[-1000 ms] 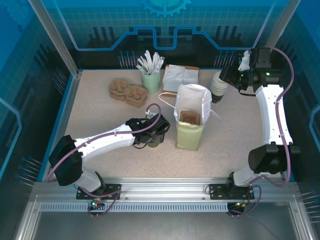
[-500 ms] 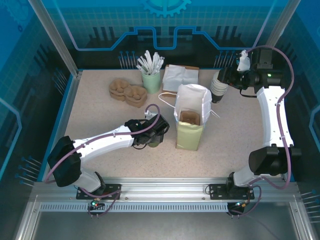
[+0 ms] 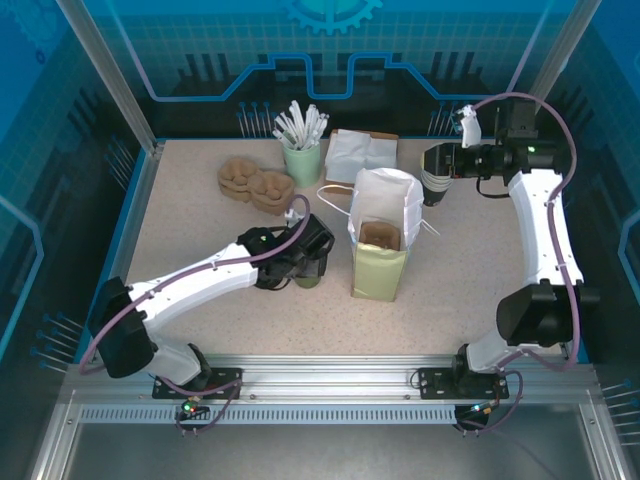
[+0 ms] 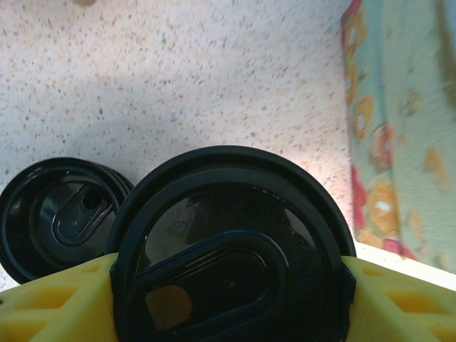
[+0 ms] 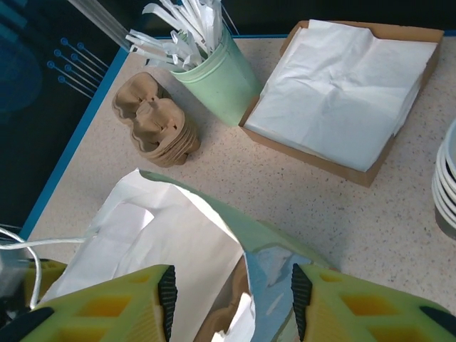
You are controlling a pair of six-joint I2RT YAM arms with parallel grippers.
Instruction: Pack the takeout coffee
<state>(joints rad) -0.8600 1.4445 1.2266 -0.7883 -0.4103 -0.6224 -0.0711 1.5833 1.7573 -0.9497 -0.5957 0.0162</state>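
The left gripper (image 4: 228, 299) holds a black lid (image 4: 228, 228) by its sides, next to the green bag (image 4: 406, 121). The marks on the lid are too small to read. The right gripper (image 5: 231, 303) is open with nothing in it, near the white bag (image 5: 164, 235). A green cup (image 5: 217, 78) holds straws (image 5: 178, 28). A box (image 5: 320, 159) holds napkins (image 5: 342, 85).

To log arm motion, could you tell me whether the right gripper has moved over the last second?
Yes. The right gripper has shifted slightly left in the top view, toward the white bag, and now overlaps the cup stack.
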